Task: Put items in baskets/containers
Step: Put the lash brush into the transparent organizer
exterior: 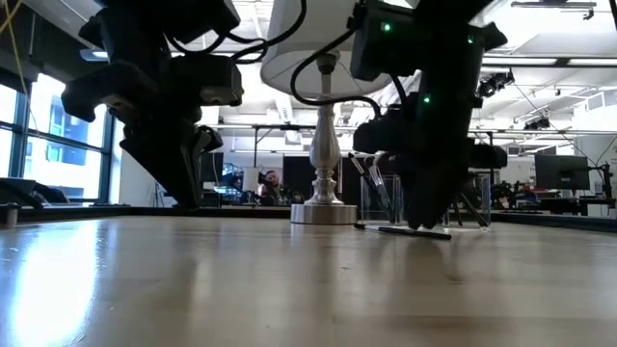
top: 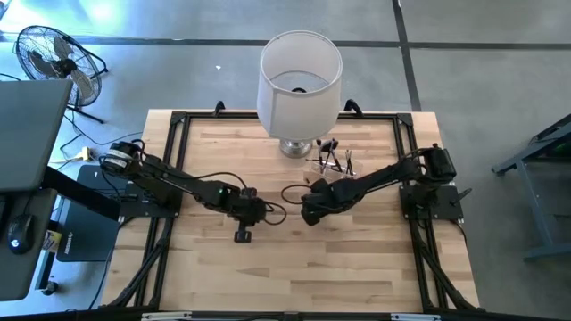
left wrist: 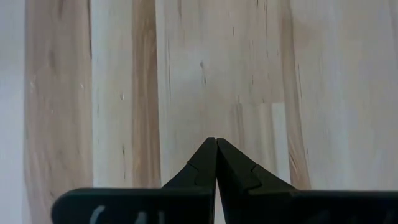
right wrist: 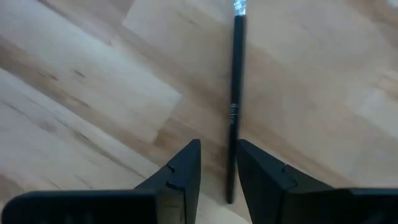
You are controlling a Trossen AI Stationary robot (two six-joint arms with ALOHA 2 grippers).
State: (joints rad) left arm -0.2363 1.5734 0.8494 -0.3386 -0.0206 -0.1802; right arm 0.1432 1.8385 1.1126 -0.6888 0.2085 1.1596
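A thin black brush [right wrist: 235, 93] lies flat on the wooden table; the low view shows it as a dark line [exterior: 405, 229]. My right gripper [right wrist: 217, 158] hangs over its handle end, pointing down and open, one finger on each side of the handle without gripping it. In the high view this gripper [top: 308, 214] sits at mid-table and hides the brush. The clear holder [top: 335, 160] stands behind it beside the lamp base, with several brushes leaning inside it [exterior: 386, 198]. My left gripper [left wrist: 216, 142] is shut over bare wood, left of centre [top: 259, 212].
A lamp with a big white shade [top: 300, 80] on a silver base [exterior: 323, 210] stands at the far middle of the table. Black frame rails [top: 169, 178] run along the table's sides.
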